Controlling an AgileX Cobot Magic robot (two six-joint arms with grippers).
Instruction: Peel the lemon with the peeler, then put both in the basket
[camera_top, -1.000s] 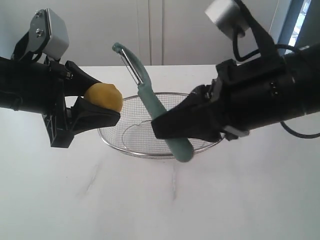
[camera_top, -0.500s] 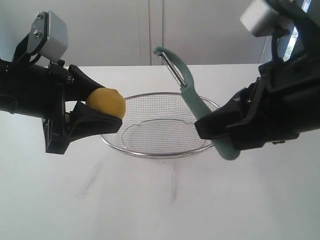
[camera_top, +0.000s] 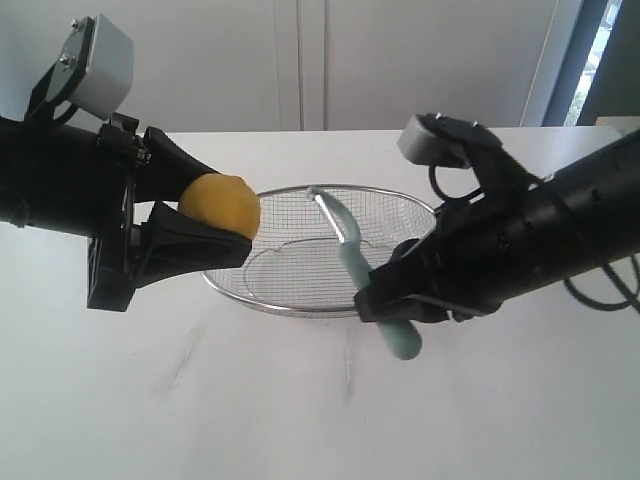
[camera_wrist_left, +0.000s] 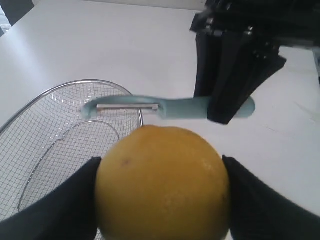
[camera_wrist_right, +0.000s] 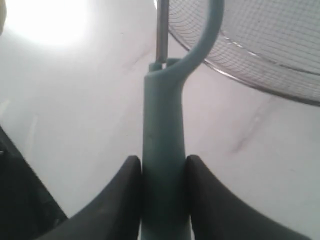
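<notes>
My left gripper (camera_top: 222, 222) is shut on the yellow lemon (camera_top: 222, 205), holding it in the air beside the left rim of the wire basket (camera_top: 290, 305). The lemon (camera_wrist_left: 162, 182) fills the left wrist view between the two black fingers (camera_wrist_left: 65, 205). My right gripper (camera_top: 385, 300) is shut on the pale teal handle of the peeler (camera_top: 352, 262). Its blade head tilts up and left over the basket, a short way from the lemon. In the right wrist view the peeler (camera_wrist_right: 164, 150) runs straight out between the fingers (camera_wrist_right: 127, 195), with the basket (camera_wrist_right: 260, 82) beyond.
The basket sits on a white marbled table (camera_top: 300, 400) with faint grey veins. A white wall with cabinet panels (camera_top: 300, 60) stands behind. The right arm's black body (camera_wrist_left: 235, 55) hangs across from the lemon in the left wrist view.
My right gripper has swung down, tilting the peeler from upright to leaning over the basket. The lemon in my left gripper has edged slightly right.
</notes>
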